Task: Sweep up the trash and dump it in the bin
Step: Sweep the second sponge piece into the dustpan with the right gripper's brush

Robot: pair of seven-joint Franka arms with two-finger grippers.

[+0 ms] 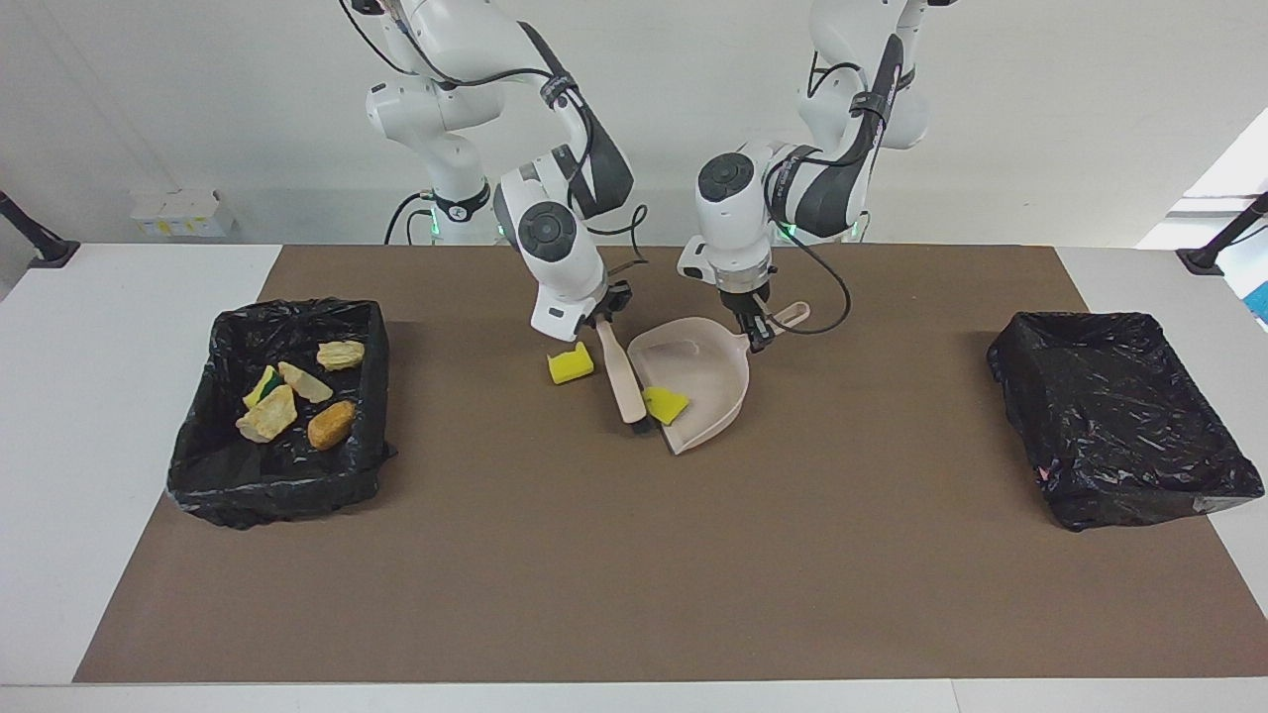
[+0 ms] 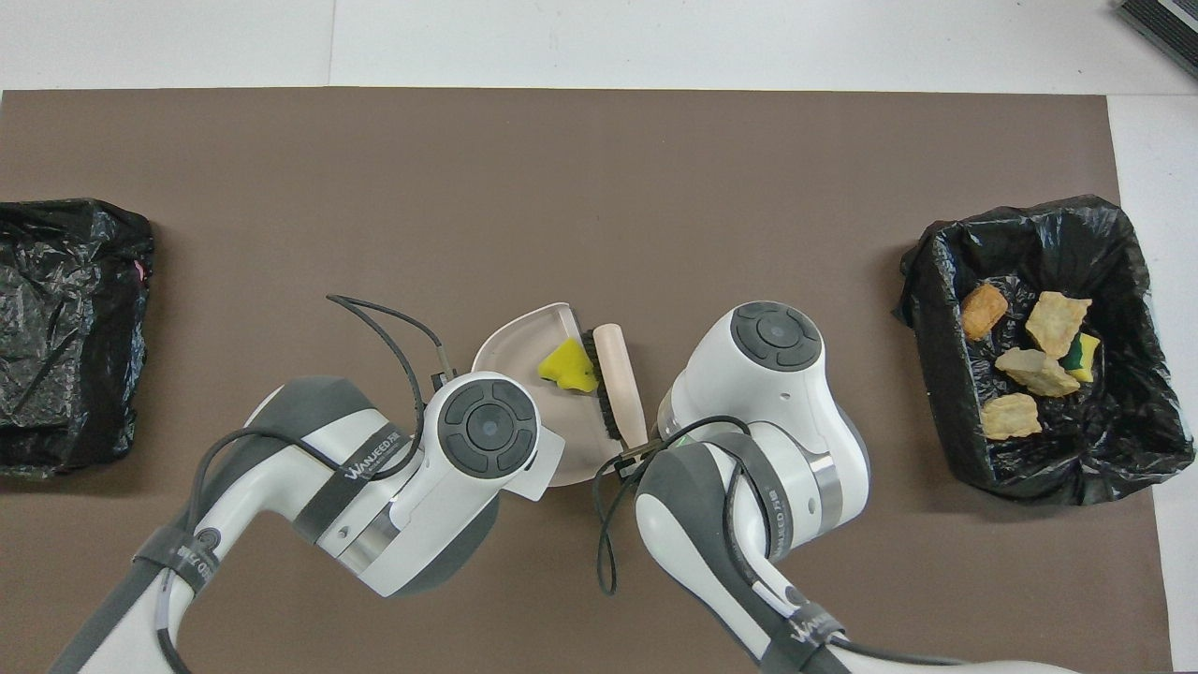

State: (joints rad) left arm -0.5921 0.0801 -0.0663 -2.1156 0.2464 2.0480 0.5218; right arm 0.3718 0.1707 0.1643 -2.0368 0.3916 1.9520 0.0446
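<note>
Yellow sponge scrap [image 1: 570, 365] sits outside the dustpan [image 1: 705, 396]; right pincer [image 1: 601, 322], clamped on the brush [image 1: 621, 374], may leave it stranded, while left pincer [image 1: 758, 335] grips the dustpan's handle.

Quick count: two black-lined bins — one [image 1: 282, 411] at the right arm's end of the table, one [image 1: 1119, 416] at the left arm's end. One beige dustpan [image 1: 703, 381], one beige brush [image 1: 619, 371]. Two yellow sponge pieces out on the table — one [image 1: 666, 404] in the dustpan, one [image 1: 571, 365] beside the brush. The first bin holds four tan-to-brown lumps [image 1: 332, 424] plus one yellow-green sponge bit [image 1: 264, 384].
</note>
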